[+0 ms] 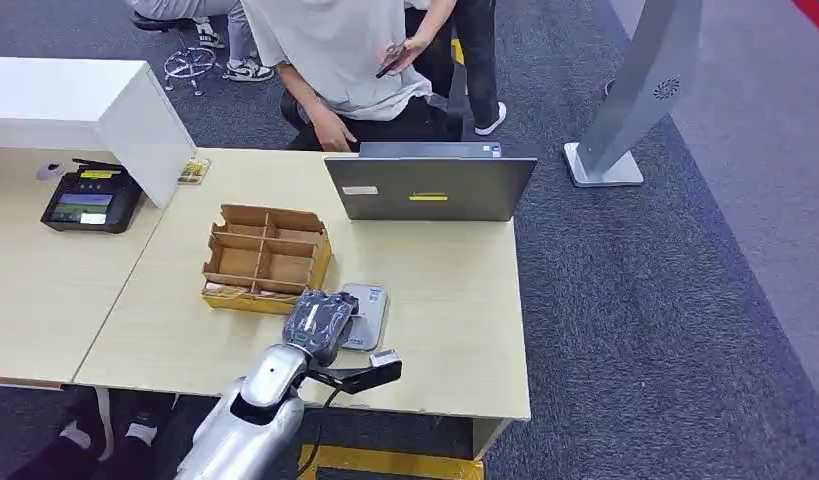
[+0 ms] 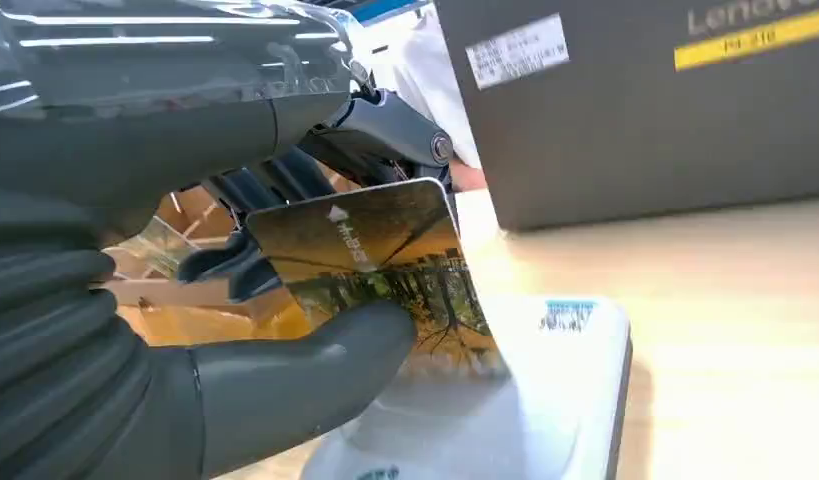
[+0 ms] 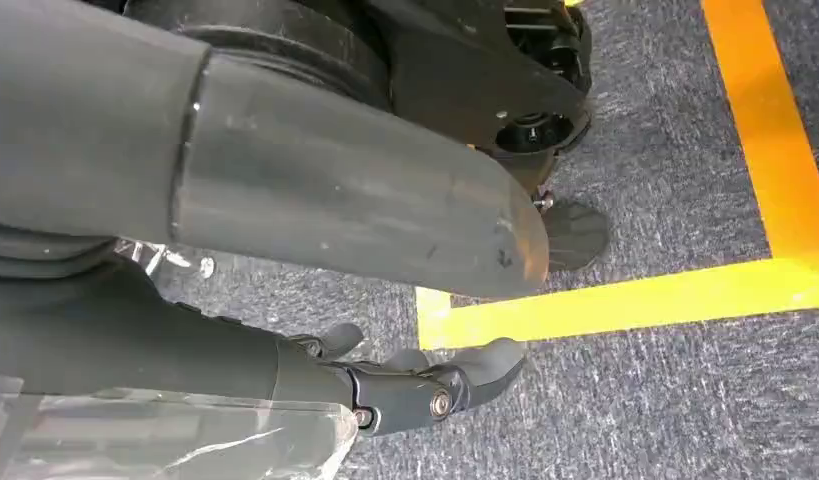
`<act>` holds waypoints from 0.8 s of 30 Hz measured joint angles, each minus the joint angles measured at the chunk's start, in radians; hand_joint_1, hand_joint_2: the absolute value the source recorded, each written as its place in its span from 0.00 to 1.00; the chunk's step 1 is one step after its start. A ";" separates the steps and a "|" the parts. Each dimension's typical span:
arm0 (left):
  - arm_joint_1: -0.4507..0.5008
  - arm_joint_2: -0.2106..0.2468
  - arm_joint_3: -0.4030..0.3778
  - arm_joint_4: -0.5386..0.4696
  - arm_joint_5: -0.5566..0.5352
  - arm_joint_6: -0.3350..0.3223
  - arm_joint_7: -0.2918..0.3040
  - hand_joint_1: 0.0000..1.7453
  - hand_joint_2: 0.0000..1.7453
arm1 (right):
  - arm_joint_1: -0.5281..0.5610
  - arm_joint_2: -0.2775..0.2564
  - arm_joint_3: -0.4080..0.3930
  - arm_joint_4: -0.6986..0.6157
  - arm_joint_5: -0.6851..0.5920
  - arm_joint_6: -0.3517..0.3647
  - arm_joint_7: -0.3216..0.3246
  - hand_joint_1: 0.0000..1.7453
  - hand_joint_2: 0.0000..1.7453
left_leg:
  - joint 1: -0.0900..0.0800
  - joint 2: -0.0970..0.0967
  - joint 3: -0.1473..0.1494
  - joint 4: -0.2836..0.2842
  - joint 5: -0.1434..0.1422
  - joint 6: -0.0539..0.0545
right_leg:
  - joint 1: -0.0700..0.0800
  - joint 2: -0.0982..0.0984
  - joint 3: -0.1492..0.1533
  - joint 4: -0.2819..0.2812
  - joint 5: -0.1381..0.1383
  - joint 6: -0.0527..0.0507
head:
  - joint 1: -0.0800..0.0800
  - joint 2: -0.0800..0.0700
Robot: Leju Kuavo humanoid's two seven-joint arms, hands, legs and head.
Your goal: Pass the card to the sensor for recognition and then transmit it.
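Card (image 2: 385, 265) is being pinched by the left hand (image 2: 235, 300) over the sensor (image 2: 545, 400), at six o'clock from the laptop (image 1: 430, 188); right hand (image 3: 385, 300) is hanging with fingers apart, holding nothing.

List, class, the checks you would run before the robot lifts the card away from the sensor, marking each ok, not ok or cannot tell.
1. Card held by the left hand: ok, thumb presses its face.
2. Card over the white sensor: ok.
3. Card touching the sensor: cannot tell.
4. Recognition confirmed: cannot tell, no indicator visible.
5. Right hand empty, hanging above the floor: ok.
6. Laptop and cardboard divider box apart from the hand: ok.
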 joint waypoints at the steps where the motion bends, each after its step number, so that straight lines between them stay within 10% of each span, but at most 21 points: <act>1: -0.006 0.000 -0.003 0.011 0.000 0.001 0.001 1.00 1.00 | 0.000 0.000 0.000 0.000 0.001 0.000 0.000 0.00 0.00 | 0.000 0.000 0.000 0.000 0.000 0.000 | 0.000 0.000 0.000 0.000 0.000 0.000 | 0.000 0.000; 16: -0.055 0.016 -0.009 0.073 0.000 0.031 0.030 1.00 1.00 | 0.000 0.000 0.001 0.002 0.028 -0.005 0.000 0.00 0.00 | 0.000 0.000 0.003 0.000 0.000 0.000 | 0.000 0.000 0.003 0.000 0.000 0.000 | 0.000 0.000; 24: -0.247 0.099 -0.003 -0.096 0.000 -0.003 0.093 1.00 1.00 | -0.002 0.000 0.001 0.002 0.058 -0.008 -0.003 0.00 0.00 | 0.001 -0.003 -0.001 0.000 0.005 -0.002 | 0.001 -0.003 0.000 0.001 0.003 -0.002 | 0.000 0.000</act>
